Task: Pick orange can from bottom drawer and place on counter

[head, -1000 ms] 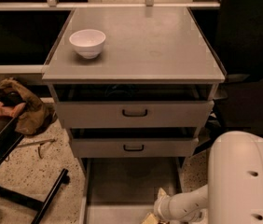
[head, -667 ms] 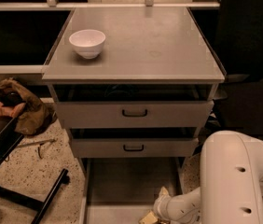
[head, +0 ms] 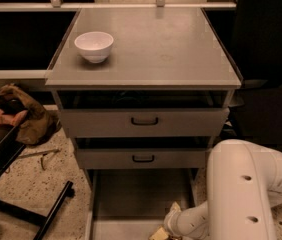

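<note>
The bottom drawer is pulled out, a long shallow grey tray under two closed drawers. My gripper reaches down into its front right part, at the bottom edge of the camera view. The white arm fills the lower right corner. A small yellowish shape shows at the gripper's tip; I cannot tell whether it is the orange can or part of the gripper. Otherwise the can is out of view. The counter is the flat grey top of the cabinet.
A white bowl stands on the counter's left side. The two upper drawers with black handles are shut. A brown bag and a black chair base lie on the speckled floor at the left.
The arm's large white link has swung left and now covers more of the lower right corner. The gripper stays low in the bottom drawer, nearly in place.
</note>
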Controlling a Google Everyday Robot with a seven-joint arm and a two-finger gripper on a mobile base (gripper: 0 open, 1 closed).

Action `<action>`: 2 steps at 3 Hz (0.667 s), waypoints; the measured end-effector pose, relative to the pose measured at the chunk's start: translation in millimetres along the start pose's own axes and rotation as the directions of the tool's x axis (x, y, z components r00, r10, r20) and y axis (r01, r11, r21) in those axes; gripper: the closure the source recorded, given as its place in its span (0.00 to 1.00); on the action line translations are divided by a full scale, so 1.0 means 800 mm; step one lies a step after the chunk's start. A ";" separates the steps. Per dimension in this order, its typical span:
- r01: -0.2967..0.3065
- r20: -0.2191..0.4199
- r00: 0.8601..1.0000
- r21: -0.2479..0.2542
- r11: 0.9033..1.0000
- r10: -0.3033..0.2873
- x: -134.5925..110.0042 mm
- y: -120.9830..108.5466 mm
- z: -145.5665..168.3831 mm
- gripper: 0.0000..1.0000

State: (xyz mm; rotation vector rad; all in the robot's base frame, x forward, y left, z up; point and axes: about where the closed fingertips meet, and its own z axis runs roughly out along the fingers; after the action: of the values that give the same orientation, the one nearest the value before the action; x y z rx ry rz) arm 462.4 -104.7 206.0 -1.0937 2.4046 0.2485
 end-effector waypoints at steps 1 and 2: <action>-0.114 -0.020 0.993 -0.008 0.993 0.114 0.033 -0.001 0.021 0.00; -0.196 -0.017 0.980 0.007 0.981 0.196 0.054 -0.003 0.031 0.00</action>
State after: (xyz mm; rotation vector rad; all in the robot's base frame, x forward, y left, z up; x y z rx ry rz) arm 448.8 -126.3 163.4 -0.8595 2.5289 0.2987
